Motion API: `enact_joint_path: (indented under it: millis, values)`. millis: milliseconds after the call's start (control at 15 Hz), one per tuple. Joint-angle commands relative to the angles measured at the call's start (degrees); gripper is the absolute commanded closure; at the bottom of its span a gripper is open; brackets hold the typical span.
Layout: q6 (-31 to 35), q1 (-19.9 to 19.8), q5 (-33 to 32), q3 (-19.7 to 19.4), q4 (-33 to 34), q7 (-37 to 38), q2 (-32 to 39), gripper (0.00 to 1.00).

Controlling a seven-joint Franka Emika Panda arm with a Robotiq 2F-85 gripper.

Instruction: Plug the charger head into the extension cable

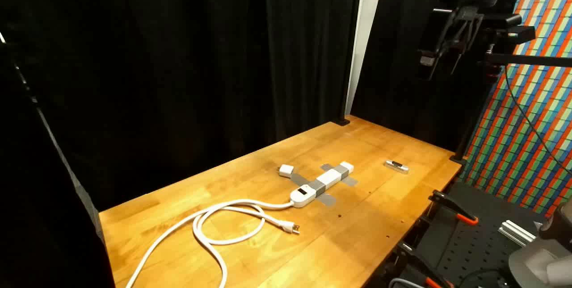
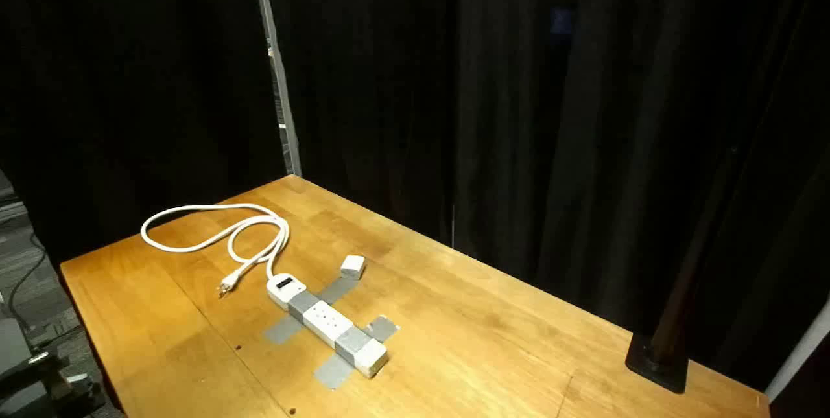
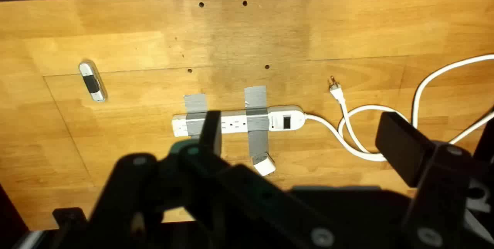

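Observation:
The charger head (image 1: 286, 170) is a small white block on the wooden table, beside the extension cable; it also shows in an exterior view (image 2: 352, 266) and in the wrist view (image 3: 266, 166). It touches or nearly touches the end of a grey tape strip. The extension cable (image 1: 330, 178) is a white power strip held to the table by grey tape, sockets up, in an exterior view (image 2: 328, 322) and the wrist view (image 3: 234, 122). Its white cord lies in loops. My gripper (image 1: 441, 65) is high above the table; in the wrist view (image 3: 303, 133) its fingers are wide apart and empty.
A small silver bar with a dark middle (image 1: 397, 167) lies on the table; it also shows in the wrist view (image 3: 92, 82). The cord's plug (image 1: 289, 227) lies near the strip. Clamps (image 1: 453, 207) sit at the table edge. A black post foot (image 2: 656, 366) stands at a corner.

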Motion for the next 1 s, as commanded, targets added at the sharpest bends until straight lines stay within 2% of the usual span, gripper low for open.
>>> enact_joint_path:
  millis: [0, 733, 867, 933]
  values:
    - [-0.1, 0.0, 0.0, 0.0, 0.1, 0.0, 0.0, 0.00]
    - [-0.1, 0.0, 0.0, 0.0, 0.1, 0.0, 0.0, 0.00]
    - [5.2, 0.2, 4.3, -3.1, 0.2, 0.4, 0.4, 0.00]
    - [8.0, -0.7, 5.3, -2.9, 0.2, 1.8, 1.9, 0.00]
